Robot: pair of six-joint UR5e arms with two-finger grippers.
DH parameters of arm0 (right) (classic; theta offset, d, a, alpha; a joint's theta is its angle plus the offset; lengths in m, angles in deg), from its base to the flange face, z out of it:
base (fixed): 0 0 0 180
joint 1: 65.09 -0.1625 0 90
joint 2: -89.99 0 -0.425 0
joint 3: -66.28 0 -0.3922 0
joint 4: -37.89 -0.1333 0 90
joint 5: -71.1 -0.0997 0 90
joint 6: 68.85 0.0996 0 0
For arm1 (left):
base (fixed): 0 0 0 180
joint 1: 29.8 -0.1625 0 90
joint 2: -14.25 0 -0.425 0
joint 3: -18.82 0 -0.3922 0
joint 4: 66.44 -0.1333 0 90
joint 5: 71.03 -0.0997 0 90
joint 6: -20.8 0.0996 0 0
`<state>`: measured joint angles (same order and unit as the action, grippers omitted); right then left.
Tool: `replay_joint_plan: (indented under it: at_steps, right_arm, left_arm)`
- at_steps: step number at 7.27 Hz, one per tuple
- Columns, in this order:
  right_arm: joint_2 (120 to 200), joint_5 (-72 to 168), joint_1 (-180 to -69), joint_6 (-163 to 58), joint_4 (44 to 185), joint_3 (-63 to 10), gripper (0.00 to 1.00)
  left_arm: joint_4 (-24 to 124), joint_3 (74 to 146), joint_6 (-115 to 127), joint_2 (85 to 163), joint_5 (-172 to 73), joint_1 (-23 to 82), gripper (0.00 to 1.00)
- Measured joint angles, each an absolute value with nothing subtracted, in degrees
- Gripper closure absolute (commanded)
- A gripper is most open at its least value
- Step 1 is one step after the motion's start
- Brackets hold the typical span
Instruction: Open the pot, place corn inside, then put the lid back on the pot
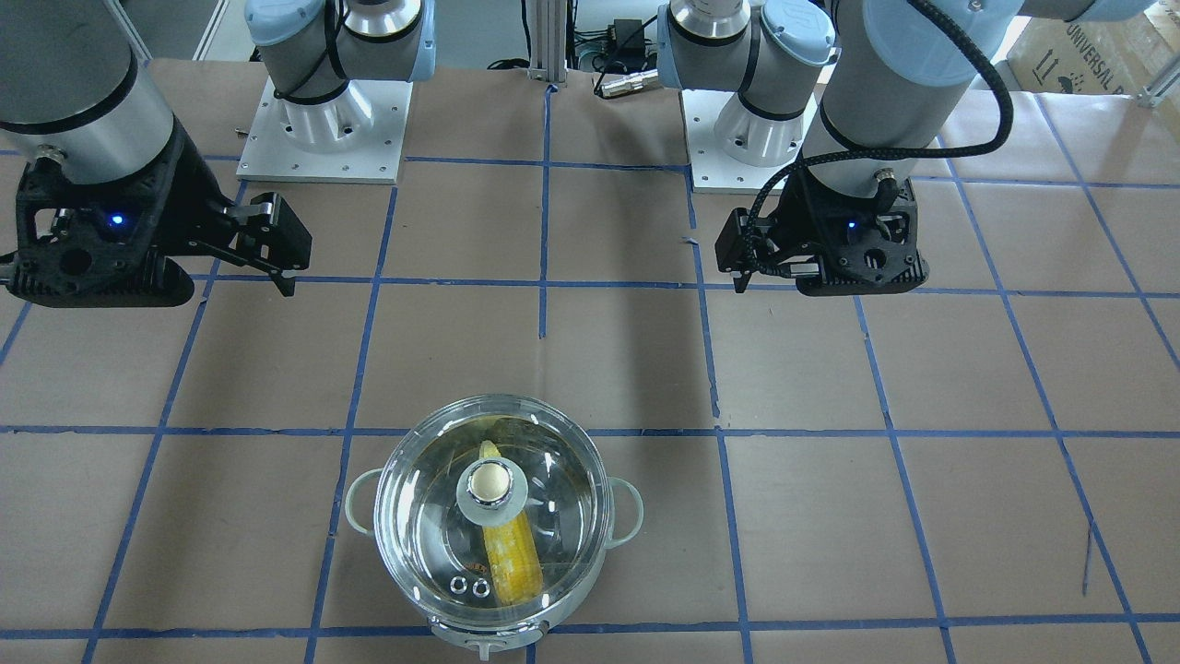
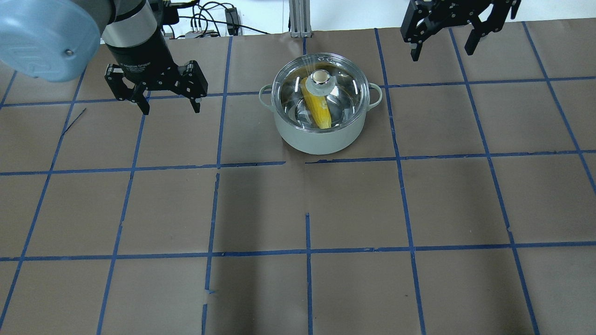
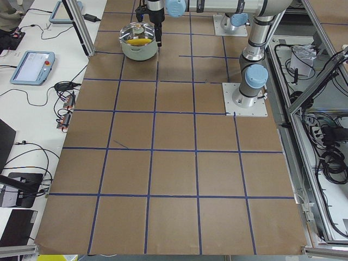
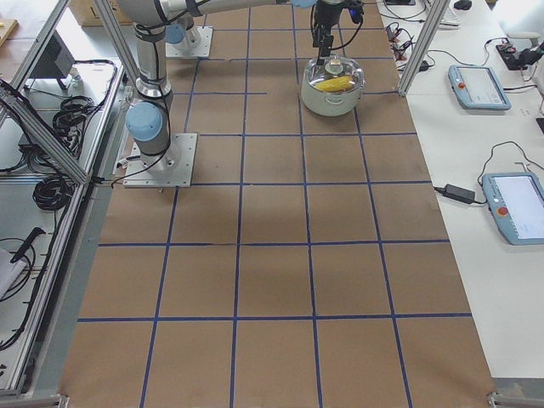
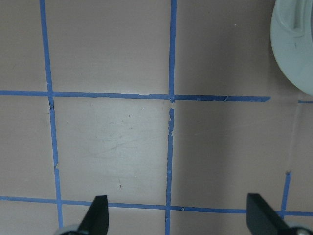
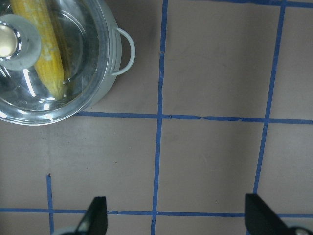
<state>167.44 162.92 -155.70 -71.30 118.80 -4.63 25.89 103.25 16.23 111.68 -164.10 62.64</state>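
Apparently the final step: lid (image 2: 345,93) seated on pot (image 2: 316,139), corn (image 2: 320,110) inside, between left gripper (image 2: 171,109) and right gripper (image 2: 441,53), both spread wide and empty. Next: probably only retreating.

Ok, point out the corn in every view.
Front-facing: corn bottom centre, under the lid.
Overhead: corn top centre.
Exterior left: corn top left, tiny.
Exterior right: corn top, right of centre.
Left wrist: absent; only the pot edge.
Right wrist: corn top left.
Landmark: the lid's knob, over the corn.
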Motion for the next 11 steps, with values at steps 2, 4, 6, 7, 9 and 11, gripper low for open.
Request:
replay_joint_plan:
  at_steps: [2,4,6,7,9,11]
  right_arm:
    - [169.7,163.05,-155.64,-71.13,123.04,-10.12,0.0]
    - [170.38,163.11,-155.41,-71.49,124.84,-11.63,0.0]
    - [170.25,163.21,-155.23,-71.6,125.28,-11.57,0.0]
    - [170.27,163.22,-155.22,-71.57,125.31,-11.6,0.0]
    - [170.63,162.98,-155.36,-71.18,125.24,-11.95,0.0]
    - [170.8,162.45,-155.49,-71.31,125.14,-12.05,0.0]
  left_arm:
    - [25.93,103.35,16.25,111.82,-164.03,62.61,0.0]
    - [26.12,102.76,16.31,111.76,-164.02,62.55,0.0]
    - [26.25,102.47,16.32,111.59,-163.99,62.55,0.0]
    - [26.37,102.43,16.32,111.42,-163.98,62.56,0.0]
    - [26.8,102.41,16.32,111.07,-163.97,62.6,0.0]
    - [26.96,102.37,16.32,110.8,-164.01,62.65,0.0]
